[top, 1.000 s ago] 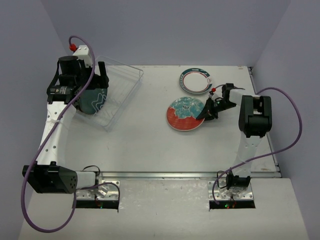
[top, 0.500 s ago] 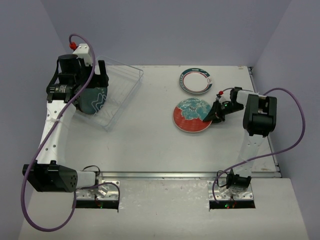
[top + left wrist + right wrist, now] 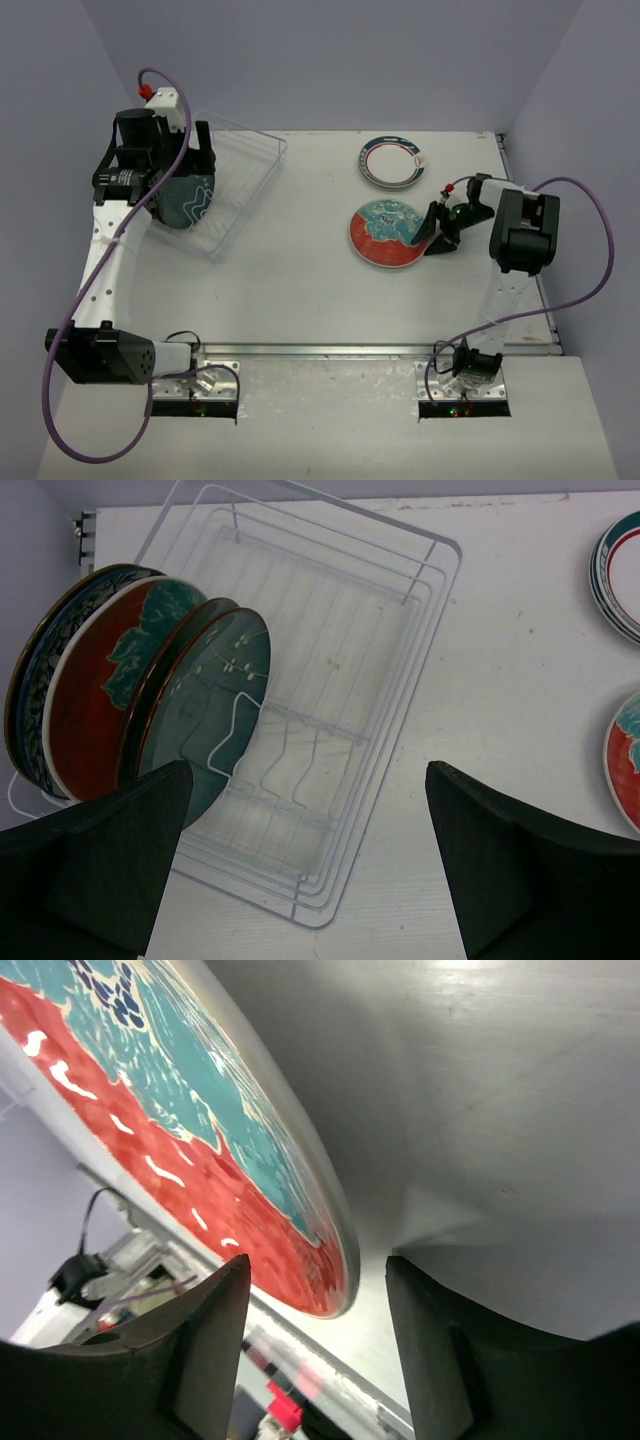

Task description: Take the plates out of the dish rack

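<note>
Several plates (image 3: 205,710) stand upright in the left end of the clear dish rack (image 3: 350,650): dark teal ones in front, a red and teal one (image 3: 95,700) behind. My left gripper (image 3: 308,775) hovers open above the rack, holding nothing. In the top view it (image 3: 190,165) is over those plates (image 3: 192,200). A red and teal plate (image 3: 388,234) lies flat on the table. My right gripper (image 3: 433,233) is at its right edge, open. In the right wrist view the plate's rim (image 3: 300,1210) sits between the fingers of that gripper (image 3: 315,1265) with a gap on each side.
A white plate with a teal and red ring (image 3: 391,162) lies on the table behind the red and teal plate, also seen in the left wrist view (image 3: 620,570). The dish rack (image 3: 245,170) stands at an angle at the far left. Grey walls enclose the table.
My right gripper carried the red and teal plate a little to the right, then opened its jaws off the rim. The left arm has not moved.
</note>
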Action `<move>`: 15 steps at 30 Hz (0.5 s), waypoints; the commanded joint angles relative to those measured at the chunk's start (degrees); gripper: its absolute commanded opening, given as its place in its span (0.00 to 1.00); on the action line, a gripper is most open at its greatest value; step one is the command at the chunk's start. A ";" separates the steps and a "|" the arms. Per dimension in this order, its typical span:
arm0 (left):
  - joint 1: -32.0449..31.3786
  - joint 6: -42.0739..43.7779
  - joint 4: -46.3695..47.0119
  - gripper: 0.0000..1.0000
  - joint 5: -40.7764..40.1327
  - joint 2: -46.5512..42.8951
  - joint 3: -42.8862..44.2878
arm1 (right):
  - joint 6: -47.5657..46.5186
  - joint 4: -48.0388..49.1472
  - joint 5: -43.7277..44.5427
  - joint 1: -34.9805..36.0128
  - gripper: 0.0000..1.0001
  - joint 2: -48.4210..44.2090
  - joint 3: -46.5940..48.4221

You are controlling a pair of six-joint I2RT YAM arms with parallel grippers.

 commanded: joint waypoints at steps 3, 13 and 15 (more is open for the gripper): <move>0.62 8.29 -0.82 1.00 -2.40 1.93 7.91 | -3.44 6.99 11.47 -0.22 0.66 -10.84 1.05; 1.26 27.25 -13.34 0.95 -3.04 13.15 15.60 | -7.02 18.32 16.40 2.20 0.99 -31.90 0.97; 1.41 30.07 -13.07 0.92 -4.01 14.66 14.93 | -6.62 24.71 16.78 2.51 0.99 -38.23 -3.08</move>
